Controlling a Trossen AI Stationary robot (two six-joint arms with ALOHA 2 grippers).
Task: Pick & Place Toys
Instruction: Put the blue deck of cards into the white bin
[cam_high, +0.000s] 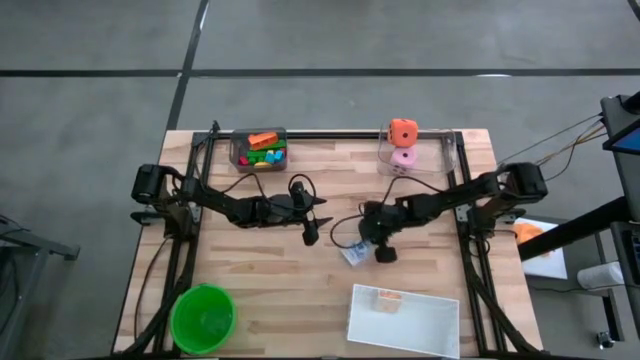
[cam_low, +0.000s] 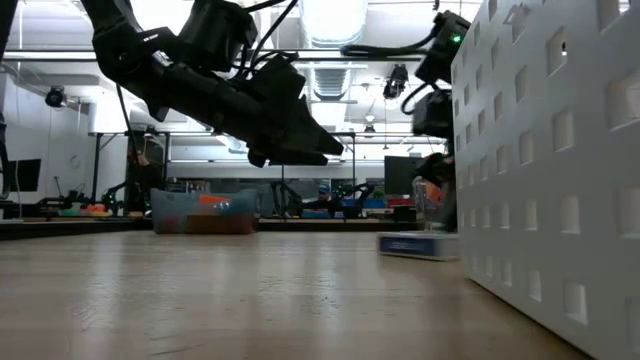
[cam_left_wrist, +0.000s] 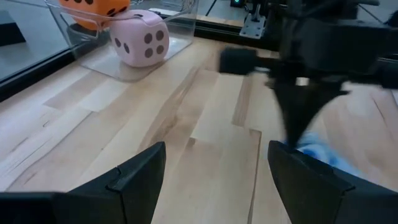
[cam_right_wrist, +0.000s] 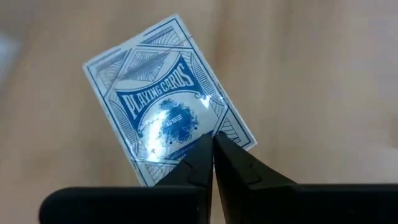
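Lying flat on the worktop (cam_high: 300, 260) is a blue pack of playing cards (cam_right_wrist: 168, 121), wrapped in shiny film, and it serves as the landmark for everything else. Directly over the pack hangs the right claw (cam_right_wrist: 213, 146), its two fingers pressed together with no gap, their tips at the pack's edge nearest the wrist; whether they touch the film cannot be told. In the overhead view the pack (cam_high: 353, 256) shows as a pale blue patch just below the right claw (cam_high: 383, 252). Beside the pack, toward the left arm, hovers the left claw (cam_high: 311, 232), its fingers (cam_left_wrist: 134, 180) spread apart and holding nothing, pointing toward the pack. Beyond the pack, at the far edge of the worktop, a clear box (cam_high: 440, 150) holds a pink dotted die (cam_high: 403, 160) with an orange die (cam_high: 403, 131) just behind it. Further along that far edge, left of the pack, another clear box (cam_high: 240, 150) contains a heap of small coloured pieces (cam_high: 265, 152) in green, orange, red and blue. Nearer than the pack sits a white tray (cam_high: 430, 325) with one small orange-topped piece (cam_high: 388, 300) inside, and well to the left of it stands a round green bowl (cam_high: 203, 318).
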